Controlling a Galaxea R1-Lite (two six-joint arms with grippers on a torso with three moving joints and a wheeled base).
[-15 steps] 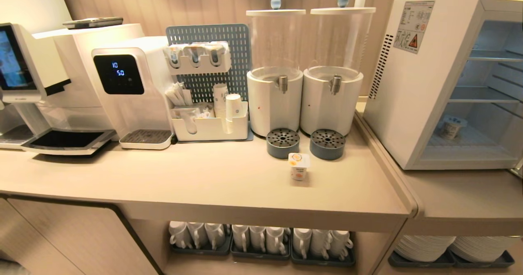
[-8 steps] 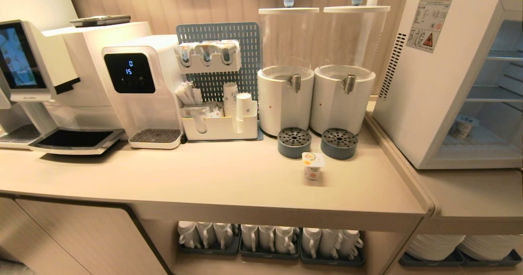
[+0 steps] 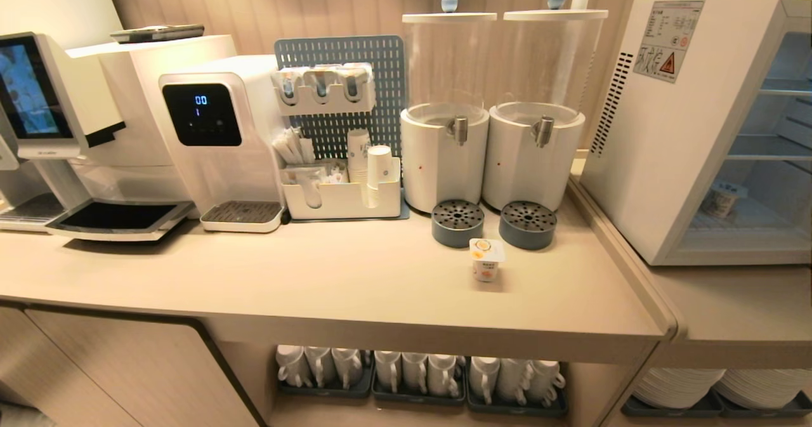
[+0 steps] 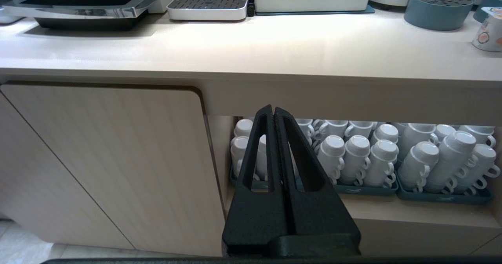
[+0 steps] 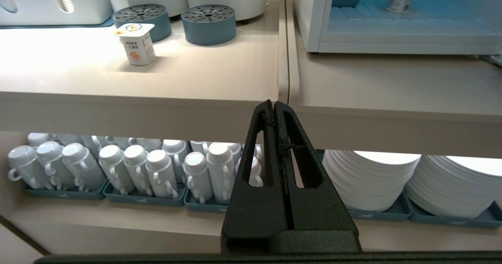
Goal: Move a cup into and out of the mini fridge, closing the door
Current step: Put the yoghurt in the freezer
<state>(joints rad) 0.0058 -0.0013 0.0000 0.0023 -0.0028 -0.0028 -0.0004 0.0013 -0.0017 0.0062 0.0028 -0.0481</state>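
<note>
A small white yogurt-style cup (image 3: 486, 259) with an orange label stands on the beige counter (image 3: 317, 281), in front of two blue drip trays. It also shows as the cup (image 5: 135, 44) and the cup (image 4: 488, 36). The white mini fridge (image 3: 666, 148) stands at the right with its inside exposed; a second cup (image 3: 723, 198) sits on its floor. The door is out of view. Neither arm appears in the head view. My left gripper (image 4: 273, 109) and right gripper (image 5: 273, 103) are both shut and empty, low before the counter's front edge.
Two clear drink dispensers (image 3: 444, 154) (image 3: 531, 157) stand behind the drip trays (image 3: 457, 223). A condiment organiser (image 3: 346, 189), water dispenser (image 3: 219, 135) and coffee machine (image 3: 44, 116) line the left. Under the counter are mugs (image 3: 419, 373) and stacked plates (image 3: 717, 382).
The whole head view has shifted, so the counter's things now sit further right in the picture; the camera moved, not the things. The water dispenser's digits changed.
</note>
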